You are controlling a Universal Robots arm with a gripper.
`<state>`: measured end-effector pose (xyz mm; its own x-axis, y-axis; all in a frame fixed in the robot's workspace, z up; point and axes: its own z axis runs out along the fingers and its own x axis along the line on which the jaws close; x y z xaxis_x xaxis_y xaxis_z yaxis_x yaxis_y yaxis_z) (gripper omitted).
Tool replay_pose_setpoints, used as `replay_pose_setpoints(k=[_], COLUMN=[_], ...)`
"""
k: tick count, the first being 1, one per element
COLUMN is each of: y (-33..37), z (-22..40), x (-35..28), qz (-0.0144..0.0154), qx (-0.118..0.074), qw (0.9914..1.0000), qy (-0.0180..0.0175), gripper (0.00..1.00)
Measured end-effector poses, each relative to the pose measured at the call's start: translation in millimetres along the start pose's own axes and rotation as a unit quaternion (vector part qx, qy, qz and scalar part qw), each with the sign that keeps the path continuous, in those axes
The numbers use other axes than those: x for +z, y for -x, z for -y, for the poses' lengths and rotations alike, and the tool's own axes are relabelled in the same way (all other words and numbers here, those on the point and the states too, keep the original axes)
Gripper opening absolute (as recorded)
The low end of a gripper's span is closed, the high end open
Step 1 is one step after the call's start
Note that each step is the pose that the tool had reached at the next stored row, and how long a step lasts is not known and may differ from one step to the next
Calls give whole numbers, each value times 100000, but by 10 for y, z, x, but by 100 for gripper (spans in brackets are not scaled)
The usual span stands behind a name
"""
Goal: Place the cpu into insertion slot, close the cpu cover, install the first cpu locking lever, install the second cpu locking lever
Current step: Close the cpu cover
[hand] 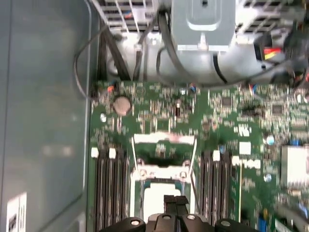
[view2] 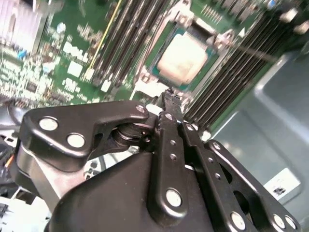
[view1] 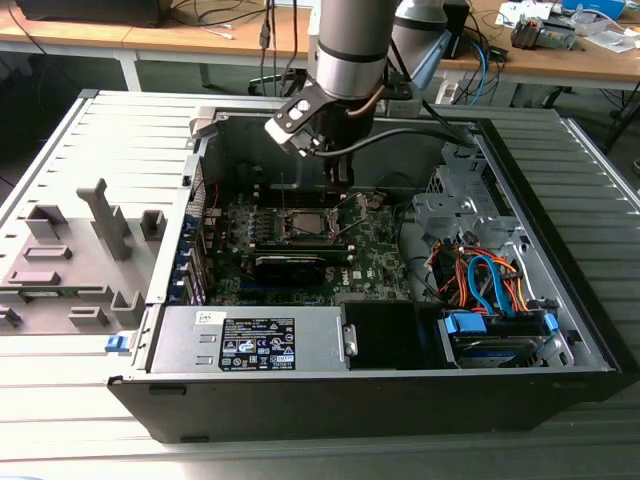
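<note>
- Inside the open computer case (view1: 400, 400), the claw (view2: 171, 96) hangs just above the insertion slot (hand: 140, 173).
- The claw is squeezed together and holds nothing.
- The shiny cpu (view2: 182, 58) lies in that slot on the green board (view2: 72, 58).

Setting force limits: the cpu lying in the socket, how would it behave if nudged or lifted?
The cpu looks like a thin, flat square with a metal top, so it is probably stiff and light. It lies inside the rim of the insertion slot, so a sideways nudge would likely stop against that rim. Its smooth top is probably slippery.
</note>
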<state>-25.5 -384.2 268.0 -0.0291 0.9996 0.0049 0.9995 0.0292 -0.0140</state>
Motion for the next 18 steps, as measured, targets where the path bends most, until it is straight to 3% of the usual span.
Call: replay_pose_setpoints(k=[4, 5, 11, 12, 14, 16, 18], y=[7, 10, 19, 21, 22, 22, 19], z=[-219, -340, -652, -730, -765, -799, -821], x=[-3, -1, 29, 40, 51, 63, 82], qz=[-5, -1, -28, -38, -102, -485, -525], qx=[-342, -506, -1239, -1379, -2081, -2951, -3309], qw=[99999, 99996, 99981, 99976, 99962, 99939, 99928], qy=[-362, -680, -1515, -1712, -1778, -1790, -1802], gripper=[11, 11, 11, 11, 11, 11, 11])
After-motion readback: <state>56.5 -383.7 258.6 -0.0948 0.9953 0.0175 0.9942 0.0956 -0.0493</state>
